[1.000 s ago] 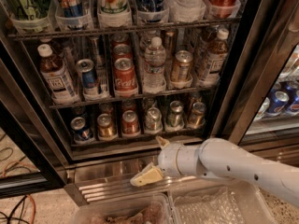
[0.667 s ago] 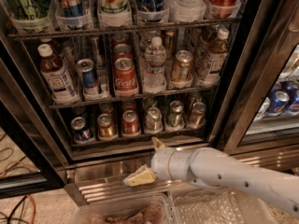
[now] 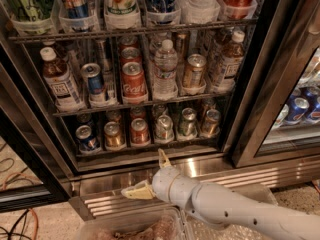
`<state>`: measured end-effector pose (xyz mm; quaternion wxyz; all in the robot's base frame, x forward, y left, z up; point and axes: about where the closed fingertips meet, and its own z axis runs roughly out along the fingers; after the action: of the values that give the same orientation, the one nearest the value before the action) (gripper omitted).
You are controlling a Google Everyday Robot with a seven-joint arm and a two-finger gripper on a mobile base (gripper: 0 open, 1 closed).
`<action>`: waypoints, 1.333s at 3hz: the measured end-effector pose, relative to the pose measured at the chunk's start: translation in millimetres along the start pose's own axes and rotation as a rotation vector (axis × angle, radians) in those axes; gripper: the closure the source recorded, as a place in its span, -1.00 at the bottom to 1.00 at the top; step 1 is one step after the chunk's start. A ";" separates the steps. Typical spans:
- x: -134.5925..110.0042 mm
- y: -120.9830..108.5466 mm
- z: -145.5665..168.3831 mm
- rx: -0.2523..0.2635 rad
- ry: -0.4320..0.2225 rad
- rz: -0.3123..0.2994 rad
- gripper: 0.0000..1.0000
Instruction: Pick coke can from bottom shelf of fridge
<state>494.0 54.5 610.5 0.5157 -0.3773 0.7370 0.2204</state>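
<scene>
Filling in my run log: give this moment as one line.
pre-grasp | end effector open, at fridge base, below bottom shelf | coke can third from left, untouched

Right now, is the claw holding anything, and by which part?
Nothing held. The claw is open and empty, low by the ribbed steel base of the fridge; the coke can sits untouched on the bottom shelf above it.

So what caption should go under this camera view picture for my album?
Open pincer hovers before the fridge, just below the coke can on the bottom shelf.
</scene>
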 end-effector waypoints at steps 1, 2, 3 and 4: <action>-8.2 1.0 13.5 0.038 -0.065 0.018 -1.00; -20.9 0.4 26.9 0.067 -0.124 0.027 -1.00; -21.0 0.4 26.9 0.067 -0.125 0.027 -1.00; -23.8 0.3 31.7 0.065 -0.144 0.028 -1.00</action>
<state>516.9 85.2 620.8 0.5764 -0.3332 0.7098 0.2301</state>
